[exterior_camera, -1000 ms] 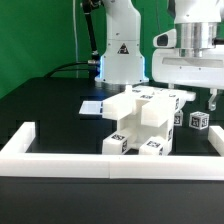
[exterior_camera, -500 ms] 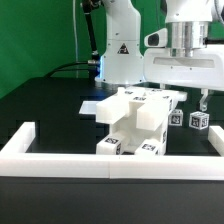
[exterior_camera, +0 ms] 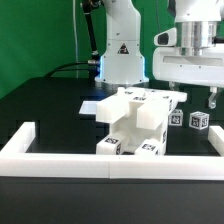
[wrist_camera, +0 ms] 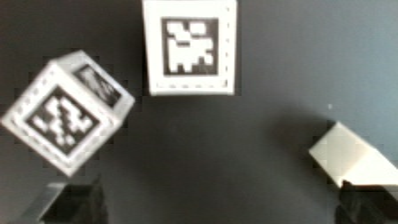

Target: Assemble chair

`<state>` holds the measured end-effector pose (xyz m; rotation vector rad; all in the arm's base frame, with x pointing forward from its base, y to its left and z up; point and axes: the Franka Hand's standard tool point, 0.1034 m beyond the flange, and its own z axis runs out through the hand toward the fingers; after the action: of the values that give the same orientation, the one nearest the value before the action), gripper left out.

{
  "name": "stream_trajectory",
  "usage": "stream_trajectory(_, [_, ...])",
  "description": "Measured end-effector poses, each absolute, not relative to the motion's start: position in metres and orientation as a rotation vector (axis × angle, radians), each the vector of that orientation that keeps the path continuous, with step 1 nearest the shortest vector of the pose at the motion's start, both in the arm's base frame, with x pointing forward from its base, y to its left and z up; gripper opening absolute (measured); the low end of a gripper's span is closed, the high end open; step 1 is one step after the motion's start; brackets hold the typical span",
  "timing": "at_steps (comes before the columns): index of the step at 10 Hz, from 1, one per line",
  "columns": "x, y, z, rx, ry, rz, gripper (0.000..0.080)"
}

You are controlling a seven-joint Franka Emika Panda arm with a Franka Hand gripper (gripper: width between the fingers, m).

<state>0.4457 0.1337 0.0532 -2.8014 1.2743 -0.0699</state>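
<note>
We see the chair (exterior_camera: pixel 140 118), matte white blocky parts w/ b&w tags, stacked part-built mid-table just behind the rail (exterior_camera: pixel 110 160), two small tagged blocks (exterior_camera: pixel 198 120) beside it at the exterior view's right, gripper (exterior_camera: pixel 195 98) above those, jaws apart, nothing btw them.

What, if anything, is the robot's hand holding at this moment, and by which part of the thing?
Nothing is held: the hand is open, and no part sits between its fingers.
</note>
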Motion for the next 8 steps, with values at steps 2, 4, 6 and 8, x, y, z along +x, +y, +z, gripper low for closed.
stream_trajectory(2, [0.433,0.152,0.049,-2.802,1.29,-0.054,0.0649])
stream_trajectory(4, [0.424,0.165,0.043,-2.81,1.302,-0.044,0.0649])
stream_trajectory(6, [0.421,0.166,0.036,-2.831,1.292,-0.038,0.0649])
stream_trajectory(8, [0.422,0.158,0.03,-2.84,1.304,-0.036,0.0649])
